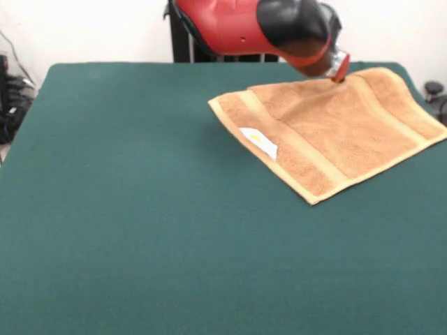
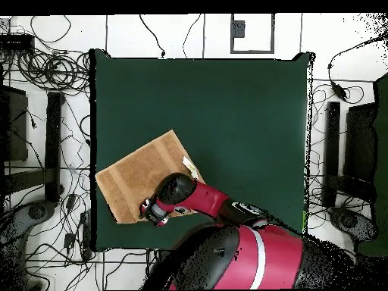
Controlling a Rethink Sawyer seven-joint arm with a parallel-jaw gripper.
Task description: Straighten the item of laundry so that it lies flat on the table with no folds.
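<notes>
The item of laundry (image 1: 335,129), a tan-orange terry towel with woven bands, lies on the dark green table (image 1: 140,209) at the far right in the front view. Its white label (image 1: 260,143) faces up near the left band. The towel seems to lie in a single layer, the line beside that band being part of its weave. My gripper (image 1: 338,73) hangs at the end of the red and black arm, right at the towel's far edge. In the overhead view the towel (image 2: 140,178) sits near the table's (image 2: 242,114) lower left corner, and the gripper (image 2: 149,211) is over its lower edge.
The towel's right corner reaches the table's right edge (image 1: 441,136) in the front view. Tangled cables (image 2: 53,72) and dark equipment stands (image 2: 333,151) surround the table on the floor. The arm's red body (image 2: 250,258) overhangs the table's bottom edge in the overhead view.
</notes>
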